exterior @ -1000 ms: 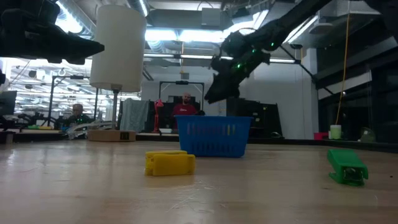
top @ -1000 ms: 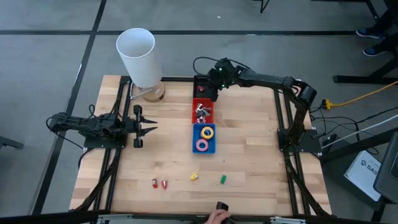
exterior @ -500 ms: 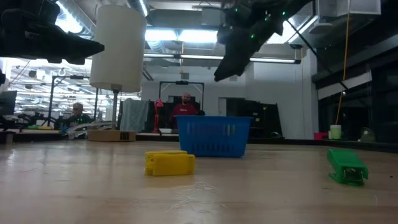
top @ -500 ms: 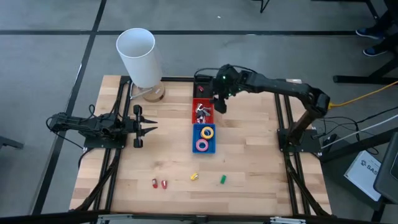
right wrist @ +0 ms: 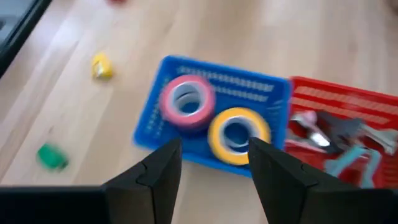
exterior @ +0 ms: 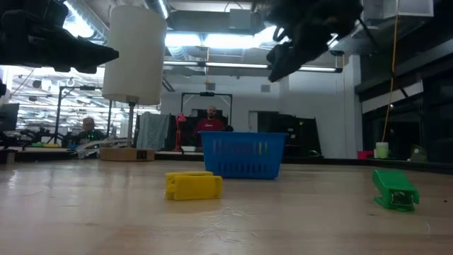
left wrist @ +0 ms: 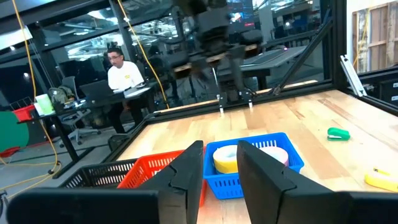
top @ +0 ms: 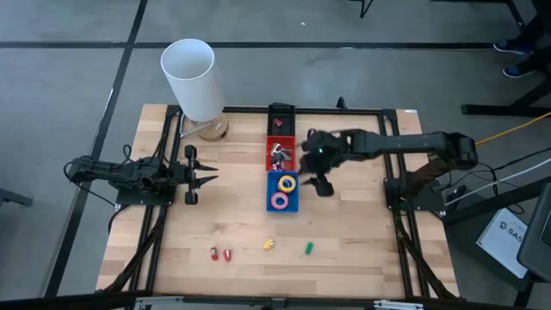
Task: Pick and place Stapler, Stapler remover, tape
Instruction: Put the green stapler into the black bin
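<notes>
Three baskets stand in a row at mid-table: black, red with silvery claw-shaped stapler removers, and blue holding a yellow tape roll and a pink tape roll. Small staplers lie near the front edge: two red, one yellow and one green. My right gripper hovers open and empty, tilted down, just right of the blue basket. My left gripper waits open and level at the table's left.
A tall white cylinder stands on a base at the far left corner. Bare wood lies between the baskets and the staplers and along the right side. People sit in the room beyond the table's far edge.
My right gripper has swung from above the black basket toward the table's near edge, past the red basket, to beside the blue basket; it has risen a little and rolled. A person's hand at the near edge has gone.
</notes>
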Motion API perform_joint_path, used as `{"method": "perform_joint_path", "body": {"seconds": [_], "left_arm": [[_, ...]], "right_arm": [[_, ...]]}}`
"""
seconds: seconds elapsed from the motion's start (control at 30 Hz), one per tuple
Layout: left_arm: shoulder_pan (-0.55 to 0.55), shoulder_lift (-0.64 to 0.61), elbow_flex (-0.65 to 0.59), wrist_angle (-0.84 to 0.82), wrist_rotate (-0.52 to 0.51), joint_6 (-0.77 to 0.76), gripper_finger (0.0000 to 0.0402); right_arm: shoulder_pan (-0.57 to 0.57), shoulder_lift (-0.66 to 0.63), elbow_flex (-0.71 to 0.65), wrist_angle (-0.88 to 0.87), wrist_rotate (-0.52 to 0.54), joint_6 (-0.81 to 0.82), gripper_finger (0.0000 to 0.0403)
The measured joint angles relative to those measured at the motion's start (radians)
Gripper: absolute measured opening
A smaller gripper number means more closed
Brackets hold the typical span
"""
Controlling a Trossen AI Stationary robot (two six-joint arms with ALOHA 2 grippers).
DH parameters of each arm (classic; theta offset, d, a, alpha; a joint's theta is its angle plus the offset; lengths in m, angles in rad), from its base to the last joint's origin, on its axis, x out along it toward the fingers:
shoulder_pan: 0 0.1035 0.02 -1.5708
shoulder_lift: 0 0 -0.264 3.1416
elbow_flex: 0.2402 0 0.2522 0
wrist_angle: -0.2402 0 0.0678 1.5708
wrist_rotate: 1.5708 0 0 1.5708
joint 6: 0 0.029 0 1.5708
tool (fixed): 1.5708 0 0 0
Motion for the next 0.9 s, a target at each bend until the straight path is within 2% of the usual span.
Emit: {"method": "perform_joint_path", "body": {"seconds": [0.27,0.43,0.57,0.9], "left_arm": [[0.0,0.0,0.0,0.0,0.0,0.0,0.0091],[0.0,0.0,0.0,0.0,0.0,0.0,0.0091],[0.0,0.0,0.0,0.0,0.0,0.0,0.009],[0.0,0.0,0.0,0.0,0.0,0.0,0.0095]], "right_arm": [[0.154,-0.048,-0.136,0.005,-0.006,-0.182,0.0184],[0.22,-0.048,-0.22,0.099,-0.062,-0.183,0.0184],[0.232,-0.048,-0.241,0.186,-0.111,-0.175,0.0184],[0.286,-0.048,-0.241,0.189,-0.122,-0.367,0.0184]]}}
